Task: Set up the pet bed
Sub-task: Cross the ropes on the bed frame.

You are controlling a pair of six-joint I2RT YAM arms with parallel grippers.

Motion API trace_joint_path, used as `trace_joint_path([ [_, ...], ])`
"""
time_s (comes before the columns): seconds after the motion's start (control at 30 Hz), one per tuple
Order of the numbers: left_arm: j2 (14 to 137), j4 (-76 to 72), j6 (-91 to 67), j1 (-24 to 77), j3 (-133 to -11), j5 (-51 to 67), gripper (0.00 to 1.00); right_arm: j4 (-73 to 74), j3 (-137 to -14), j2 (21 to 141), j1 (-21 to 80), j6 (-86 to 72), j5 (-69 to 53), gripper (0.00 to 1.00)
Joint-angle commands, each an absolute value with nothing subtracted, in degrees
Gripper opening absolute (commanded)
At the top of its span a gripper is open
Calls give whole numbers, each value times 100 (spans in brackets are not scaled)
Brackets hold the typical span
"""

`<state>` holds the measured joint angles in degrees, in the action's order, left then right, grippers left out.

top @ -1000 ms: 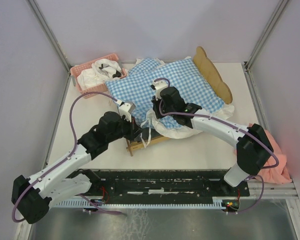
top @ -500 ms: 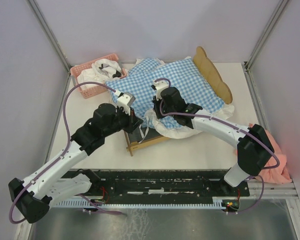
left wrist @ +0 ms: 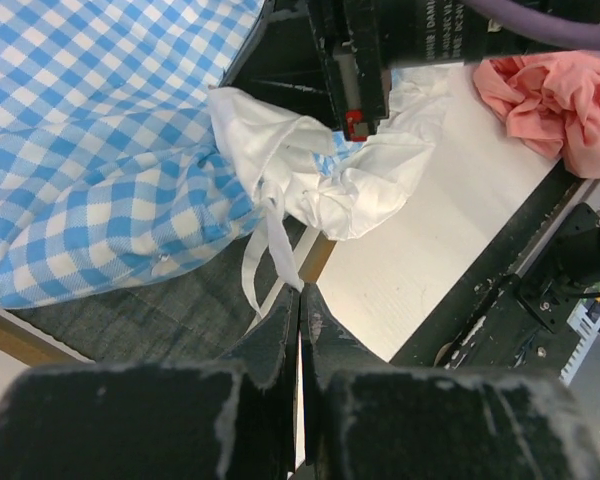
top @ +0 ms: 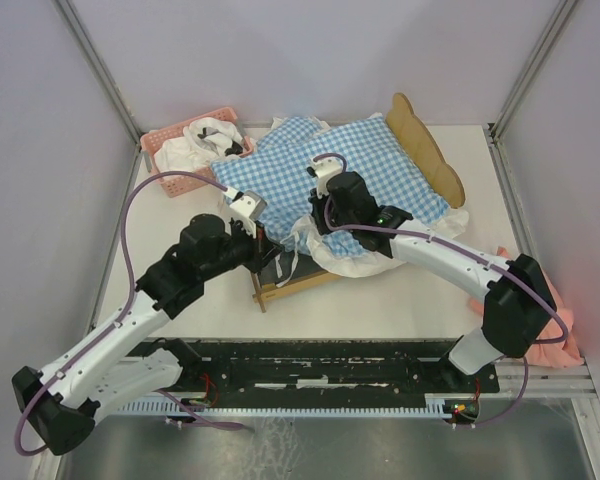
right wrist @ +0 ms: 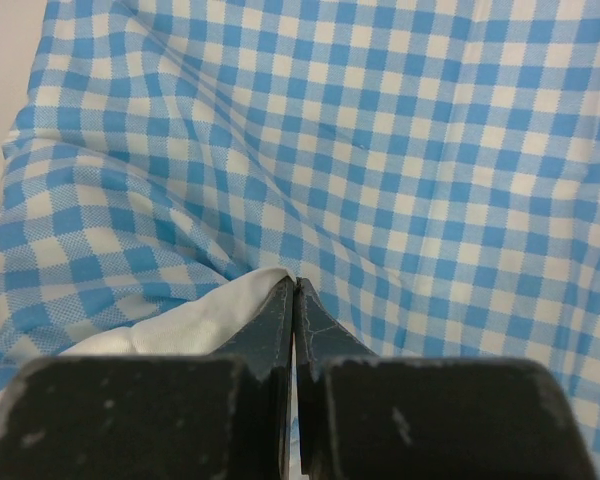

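Observation:
The pet bed (top: 427,150) is a light-wood frame with a wavy headboard at the back right. Its dark grey base (left wrist: 150,310) shows under the blue-white gingham bedding (top: 380,165), which lies crumpled over most of the frame. My left gripper (left wrist: 300,292) is at the bed's near-left corner, shut on a thin white tie (left wrist: 270,230) that hangs from the bedding's white ruffle. My right gripper (right wrist: 296,283) is shut on the ruffled edge of the bedding (right wrist: 400,150), just beyond the left one. In the top view the two grippers (top: 276,250) (top: 318,228) are close together.
A pink basket (top: 185,150) with white cloths stands at the back left, close to the bedding. A pink cloth (top: 555,320) lies at the table's right near edge. The bed's wooden foot rail (top: 290,290) runs just in front of the grippers. Enclosure walls stand on both sides.
My left arm has moved straight up with the tie still pinched. The right gripper has shifted slightly to the right, still holding the bedding's edge.

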<state>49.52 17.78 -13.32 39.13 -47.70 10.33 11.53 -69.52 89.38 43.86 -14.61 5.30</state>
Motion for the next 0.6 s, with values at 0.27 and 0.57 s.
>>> trace_joint_path([
  [0.27,4887,1184,-966,3942,-4568,1044,3,934,-7261,8786,4280,-916,1077,2],
  [0.57,5212,1206,-796,3946,-4504,690,3,932,-7633,9004,4272,-446,1880,2],
])
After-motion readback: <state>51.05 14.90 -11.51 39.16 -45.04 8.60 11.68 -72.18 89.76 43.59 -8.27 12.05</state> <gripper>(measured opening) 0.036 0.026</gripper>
